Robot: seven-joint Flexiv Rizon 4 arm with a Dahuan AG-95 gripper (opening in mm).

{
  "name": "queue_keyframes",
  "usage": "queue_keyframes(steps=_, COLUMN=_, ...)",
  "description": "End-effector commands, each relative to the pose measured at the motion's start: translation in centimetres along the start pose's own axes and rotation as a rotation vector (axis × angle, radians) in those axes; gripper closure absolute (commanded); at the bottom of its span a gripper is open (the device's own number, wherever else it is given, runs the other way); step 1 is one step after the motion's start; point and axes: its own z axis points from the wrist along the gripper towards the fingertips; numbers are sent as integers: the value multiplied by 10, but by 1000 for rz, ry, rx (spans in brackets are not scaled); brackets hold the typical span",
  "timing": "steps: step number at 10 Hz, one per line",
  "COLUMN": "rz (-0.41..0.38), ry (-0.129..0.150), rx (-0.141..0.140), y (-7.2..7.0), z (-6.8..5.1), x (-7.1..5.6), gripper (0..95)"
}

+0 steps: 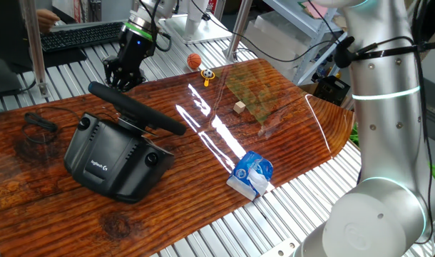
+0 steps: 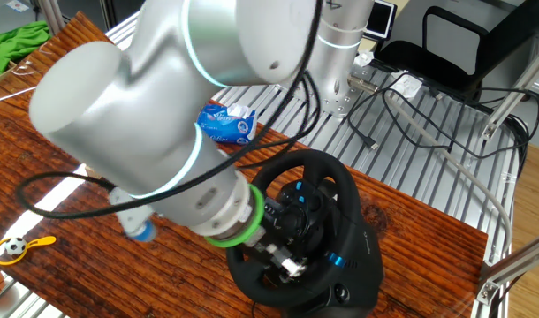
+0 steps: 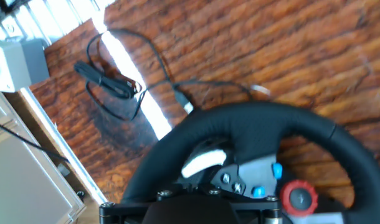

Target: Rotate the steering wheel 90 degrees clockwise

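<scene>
The steering wheel (image 1: 135,108) is black with a thick rim and stands on a bulky black Logitech base (image 1: 110,163) at the left of the wooden table. My gripper (image 1: 123,80) hangs at the far upper end of the rim, its dark fingers spread and close above it. In the other fixed view the wheel (image 2: 327,190) shows blue lights, and my gripper shows over its left side. In the hand view the rim (image 3: 252,124) arches across the lower half, with blue buttons and a red knob at the hub. My fingertips do not show there.
A blue-and-white packet (image 1: 252,173) lies near the front edge. A small wooden cube (image 1: 239,107), an orange ball (image 1: 194,61) and a yellow toy (image 1: 207,75) lie at the back. A black cable (image 3: 115,84) lies left of the wheel. A keyboard (image 1: 82,34) sits behind.
</scene>
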Motion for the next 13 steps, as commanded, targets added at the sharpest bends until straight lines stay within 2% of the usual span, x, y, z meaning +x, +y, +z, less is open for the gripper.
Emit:
queue_keyframes(steps=1, rz=-20, ry=22, rx=-12, y=-2, z=6, x=10, gripper=950)
queue_keyframes(steps=3, rz=-49, ry=60, rx=-20, y=-2, z=6, x=18, gripper=950)
queue_keyframes(steps=4, rz=-53, ry=72, rx=-31, y=-2, z=2, x=23, gripper=950)
queue_keyframes(steps=6, rz=-57, ry=72, rx=-33, y=-3, z=-4, x=30, gripper=950)
queue_keyframes(steps=8, rz=-70, ry=65, rx=-17, y=-7, z=-15, x=42, gripper=950)
queue_keyframes(steps=9, rz=-71, ry=56, rx=7, y=-6, z=-19, x=46, gripper=950)
queue_keyframes(steps=10, rz=-91, ry=38, rx=43, y=-6, z=-21, x=49, gripper=950)
queue_keyframes(steps=11, rz=-128, ry=3, rx=116, y=-5, z=-23, x=51, gripper=950)
queue_keyframes(steps=12, rz=-150, ry=-18, rx=152, y=-4, z=-24, x=53, gripper=950)
queue_keyframes(steps=13, rz=-178, ry=-54, rx=191, y=-5, z=-28, x=54, gripper=950)
